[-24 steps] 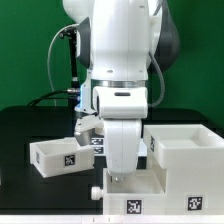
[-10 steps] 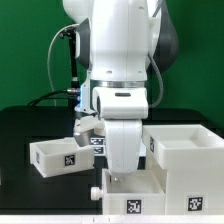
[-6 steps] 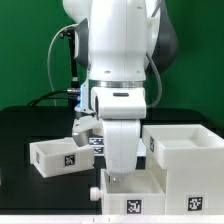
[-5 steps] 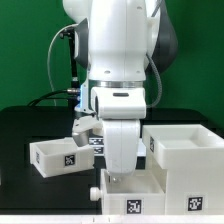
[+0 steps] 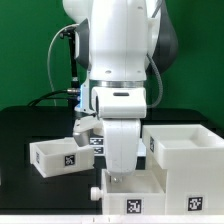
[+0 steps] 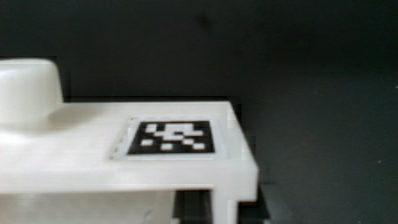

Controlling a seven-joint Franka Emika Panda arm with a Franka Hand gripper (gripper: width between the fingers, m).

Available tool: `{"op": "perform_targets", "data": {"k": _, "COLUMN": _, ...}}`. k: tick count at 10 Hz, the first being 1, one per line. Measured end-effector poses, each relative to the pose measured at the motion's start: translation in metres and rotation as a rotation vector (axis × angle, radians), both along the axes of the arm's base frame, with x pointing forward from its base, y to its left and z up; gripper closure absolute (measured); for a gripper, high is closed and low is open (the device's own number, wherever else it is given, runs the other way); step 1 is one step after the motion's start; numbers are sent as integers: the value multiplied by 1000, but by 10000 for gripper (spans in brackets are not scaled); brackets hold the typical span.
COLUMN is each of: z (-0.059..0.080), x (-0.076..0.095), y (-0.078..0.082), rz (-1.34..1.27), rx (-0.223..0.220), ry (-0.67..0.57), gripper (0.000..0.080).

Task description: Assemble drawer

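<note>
The drawer's tall square casing (image 5: 186, 152) stands at the exterior view's right. One shallow tray (image 5: 56, 156) lies at the left. A second tray (image 5: 136, 196) sits in front, against the casing's left side, its marker facing the camera. My gripper (image 5: 115, 178) reaches straight down into this front tray, its fingers mostly hidden by the hand. In the wrist view the tray's marked white face (image 6: 175, 138) fills the lower half, with a rounded white knob (image 6: 27, 92) beside it. My gripper (image 6: 210, 208) has its dark fingers on either side of a thin white tray wall.
The marker board (image 5: 96, 145) lies flat behind the arm, between the left tray and the casing. The tabletop (image 5: 25, 125) is black, with a green backdrop behind. A pale grey cable hangs along the arm at the exterior view's left.
</note>
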State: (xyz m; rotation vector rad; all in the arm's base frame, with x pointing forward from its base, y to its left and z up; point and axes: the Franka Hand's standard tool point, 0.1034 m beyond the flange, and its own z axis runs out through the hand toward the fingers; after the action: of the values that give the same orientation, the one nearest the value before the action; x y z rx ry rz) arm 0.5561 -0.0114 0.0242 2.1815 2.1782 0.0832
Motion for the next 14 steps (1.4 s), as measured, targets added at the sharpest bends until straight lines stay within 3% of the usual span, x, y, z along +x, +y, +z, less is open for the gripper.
{"op": "perform_targets", "data": {"k": 14, "z": 0, "x": 0, "y": 3, "rz": -5, "rx": 0, "ry": 6, "gripper": 760}}
